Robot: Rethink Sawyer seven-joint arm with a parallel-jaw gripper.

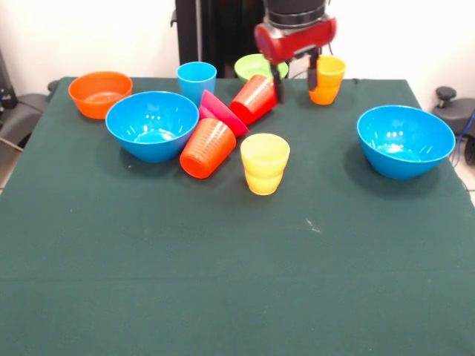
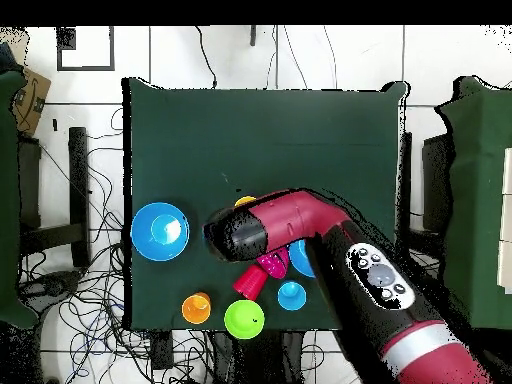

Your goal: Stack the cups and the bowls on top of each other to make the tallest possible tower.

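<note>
My gripper (image 1: 295, 83) hangs open at the table's far side with nothing between its fingers. Its left finger (image 1: 278, 89) is well above and in front of a tilted red cup (image 1: 252, 99), which leans on a tipped pink-red bowl (image 1: 221, 111). The right finger is high up and well in front of a yellow-orange cup (image 1: 326, 80). An orange cup (image 1: 207, 147) lies on its side against a large blue bowl (image 1: 152, 124). A pale yellow cup (image 1: 265, 163) stands upright. In the overhead view the arm (image 2: 300, 225) hides the gripper's fingers; the red cup (image 2: 249, 283) shows beside it.
A second blue bowl (image 1: 405, 140) stands alone at the right. An orange bowl (image 1: 99, 93), a light blue cup (image 1: 197, 78) and a lime-green bowl (image 1: 252, 67) line the far edge. The green cloth (image 1: 237, 282) covers the table.
</note>
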